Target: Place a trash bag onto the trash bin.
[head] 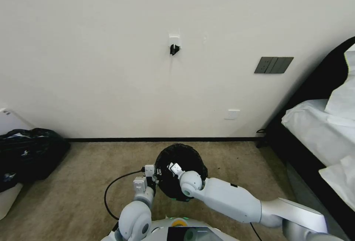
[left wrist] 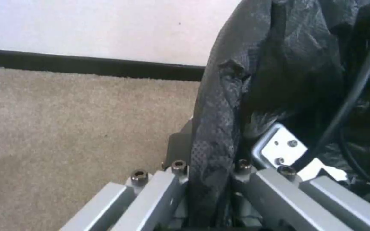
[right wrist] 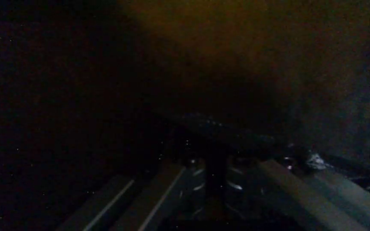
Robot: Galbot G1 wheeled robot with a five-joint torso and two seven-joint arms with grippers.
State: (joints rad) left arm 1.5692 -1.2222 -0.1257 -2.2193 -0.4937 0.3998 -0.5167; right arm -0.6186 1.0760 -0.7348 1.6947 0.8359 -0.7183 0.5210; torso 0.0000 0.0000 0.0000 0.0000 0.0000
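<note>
The black trash bag point(head: 181, 159) forms a round dark mound on the carpet just in front of me, its mouth spread wide. The trash bin is hidden under it. My left gripper point(head: 156, 176) is at the bag's left rim. In the left wrist view it point(left wrist: 210, 170) is shut on a crinkled fold of the trash bag point(left wrist: 279, 64), which rises between its two fingers. My right gripper point(head: 173, 168) reaches over the near rim into the bag's dark inside. The right wrist view is dark, showing faint metal bars point(right wrist: 275, 173).
A much larger bulging black bag point(head: 27, 152) lies at the left beside a white container point(head: 7, 196). A bed with white bedding point(head: 318, 122) on a black frame fills the right. The wall and black skirting point(head: 162, 139) stand close behind. A black cable point(head: 111, 187) loops on the carpet.
</note>
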